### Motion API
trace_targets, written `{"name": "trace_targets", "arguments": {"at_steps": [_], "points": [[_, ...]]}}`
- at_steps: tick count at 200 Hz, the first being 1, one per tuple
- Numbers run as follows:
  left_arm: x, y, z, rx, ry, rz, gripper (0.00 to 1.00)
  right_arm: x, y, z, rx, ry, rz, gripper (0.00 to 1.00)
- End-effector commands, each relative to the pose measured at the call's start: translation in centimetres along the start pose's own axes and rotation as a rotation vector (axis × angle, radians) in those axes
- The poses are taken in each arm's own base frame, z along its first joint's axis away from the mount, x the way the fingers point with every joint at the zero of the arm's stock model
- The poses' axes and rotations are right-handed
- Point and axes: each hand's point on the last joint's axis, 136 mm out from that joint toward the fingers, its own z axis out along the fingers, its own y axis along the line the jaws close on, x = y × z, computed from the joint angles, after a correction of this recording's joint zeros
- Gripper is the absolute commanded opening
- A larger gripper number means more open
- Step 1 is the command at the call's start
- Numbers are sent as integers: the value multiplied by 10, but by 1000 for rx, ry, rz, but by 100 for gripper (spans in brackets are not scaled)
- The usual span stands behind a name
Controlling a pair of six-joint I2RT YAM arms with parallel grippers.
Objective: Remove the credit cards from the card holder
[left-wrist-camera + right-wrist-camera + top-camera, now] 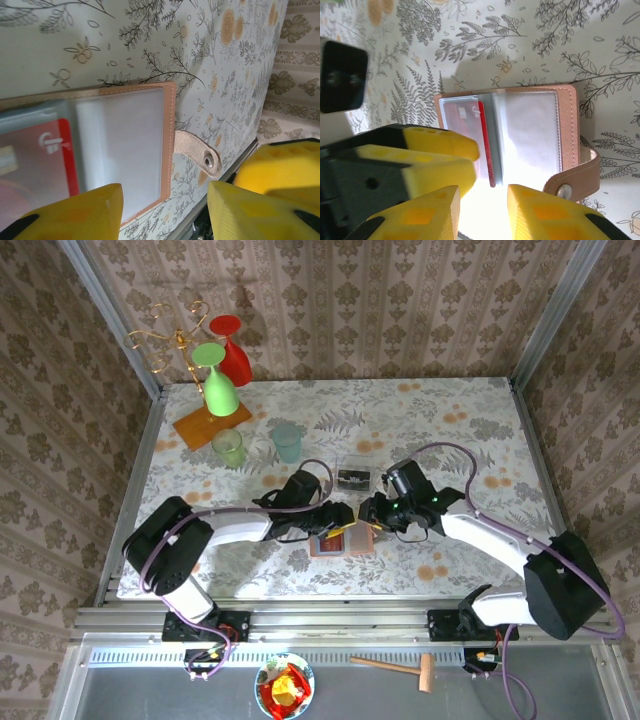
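The card holder (342,543) is lying open and flat on the table (470,430), near the front edge and between the two arms. Its strap (576,181), with a metal snap, is sticking out from one side. One credit card (485,145) is sitting in a clear inner pocket, its red band lying beside the fold. Whether more cards are sitting behind it cannot be told. The left gripper (165,214) is hovering with its fingers parted: one finger is over the empty clear leaf, the other is past the holder's edge beside the strap, and nothing is showing between them. The right gripper (482,214) is facing it from the other side, fingers also parted over the holder's edge. They are not touching it. A clear tray (352,478) with dark contents is sitting just behind the holder.
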Motion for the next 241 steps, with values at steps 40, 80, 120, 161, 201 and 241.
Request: {"name": "trace_targets", "arguments": {"at_steps": [40, 80, 120, 161, 201, 241], "points": [[-7, 14, -31, -6, -80, -7, 45, -6, 26, 27, -25, 36, -17, 30], [-3, 33, -39, -33, -96, -31, 37, -1, 27, 47, -10, 73, -22, 29], [0, 47, -38, -73, -99, -32, 29, 7, 22, 62, 1, 107, -14, 25], [3, 58, -36, -95, -98, -41, 24, 14, 19, 74, -5, 140, -6, 21], [5, 68, -35, -115, -99, -54, 22, 20, 18, 84, -7, 167, 0, 20], [7, 74, -34, -121, -99, -65, 21, 22, 15, 88, -2, 177, 2, 20]]}}
